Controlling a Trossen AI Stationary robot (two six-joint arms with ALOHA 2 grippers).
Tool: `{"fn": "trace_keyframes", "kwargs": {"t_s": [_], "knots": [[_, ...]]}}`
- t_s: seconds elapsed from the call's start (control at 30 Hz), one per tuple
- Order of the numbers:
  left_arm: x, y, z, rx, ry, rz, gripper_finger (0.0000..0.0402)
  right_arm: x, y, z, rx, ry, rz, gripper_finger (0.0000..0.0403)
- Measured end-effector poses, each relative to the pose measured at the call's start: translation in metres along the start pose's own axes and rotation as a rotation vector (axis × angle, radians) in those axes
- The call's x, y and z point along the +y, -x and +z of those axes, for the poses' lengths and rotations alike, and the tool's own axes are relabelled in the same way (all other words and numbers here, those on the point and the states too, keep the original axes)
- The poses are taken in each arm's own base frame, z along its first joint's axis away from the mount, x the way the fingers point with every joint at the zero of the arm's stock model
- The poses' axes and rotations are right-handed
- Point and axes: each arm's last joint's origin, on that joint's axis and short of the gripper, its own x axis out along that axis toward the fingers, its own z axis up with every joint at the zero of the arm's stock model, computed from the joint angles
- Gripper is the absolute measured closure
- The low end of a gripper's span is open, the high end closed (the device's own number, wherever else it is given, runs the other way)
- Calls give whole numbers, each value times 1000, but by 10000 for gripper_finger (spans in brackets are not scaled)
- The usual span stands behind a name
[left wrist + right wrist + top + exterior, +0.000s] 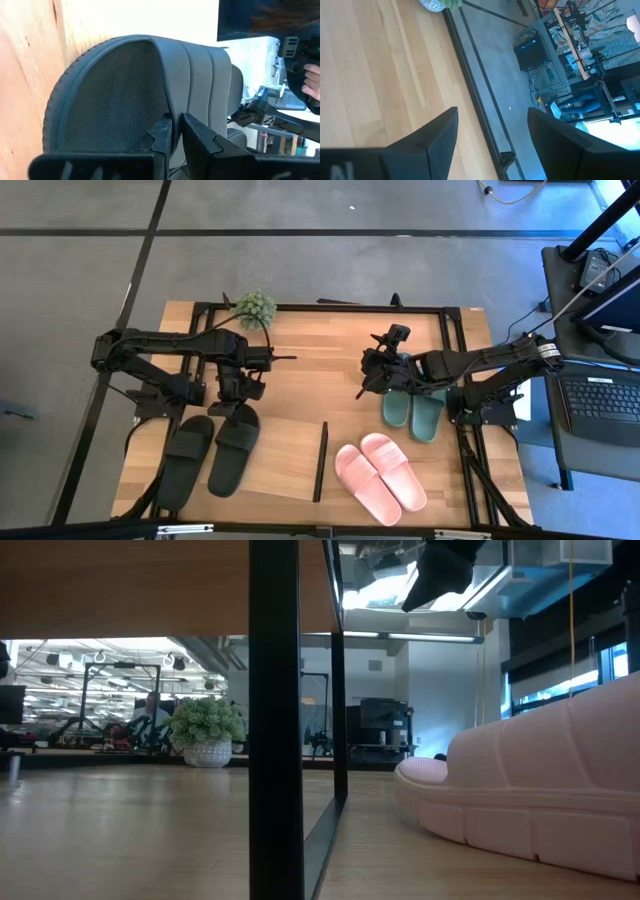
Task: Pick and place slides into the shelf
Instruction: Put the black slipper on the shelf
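Note:
Two black slides (233, 450) (185, 458) lie side by side on the light wood at the left. My left gripper (238, 406) is at the far end of the right-hand one, which fills the left wrist view (115, 90), its fingers all but shut. My right gripper (366, 385) hangs open over bare wood (370, 75) beside the dark green slides (410, 408). The pink slides (380, 475) lie near the front, right of the shelf's black divider (320, 462). The shelf's top board (285, 465) lies between the black slides and the divider. My left gripper has its two fingers (161, 136) on either side of the edge of the black slide's wide strap (176, 117), with only a narrow slit between them. They come slanting down from the table's far side. The slide lies along the wood, its far end pointing toward the far edge.
A small potted plant (256, 307) stands at the table's far edge, seen also in the low view (208, 730). A black metal frame (455, 340) runs round the tabletop. A laptop (600, 395) sits on a side stand at the right.

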Motion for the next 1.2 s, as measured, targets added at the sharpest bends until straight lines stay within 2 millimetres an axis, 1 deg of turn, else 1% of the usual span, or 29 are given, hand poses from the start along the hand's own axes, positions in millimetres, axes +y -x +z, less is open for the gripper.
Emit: {"fn": "trace_keyframes", "kwargs": {"t_s": [0.23,0.53,0.63,0.8,0.9,1.03,1.2], "knots": [[0,0,0,-1,42,7,367,0,0,0,0,1,0,164],[0,0,0,-1,45,9,362,0,0,0,0,0,0,164],[0,0,0,-1,44,13,343,0,0,0,0,0,0,164],[1,0,0,0,45,22,293,0,0,0,0,0,0,164],[0,1,-1,0,57,27,270,0,0,0,0,0,0,164],[-4,7,-4,-23,82,61,256,0,0,0,0,0,0,164],[-16,25,-3,-86,43,220,254,0,0,0,0,-1,0,164]]}}
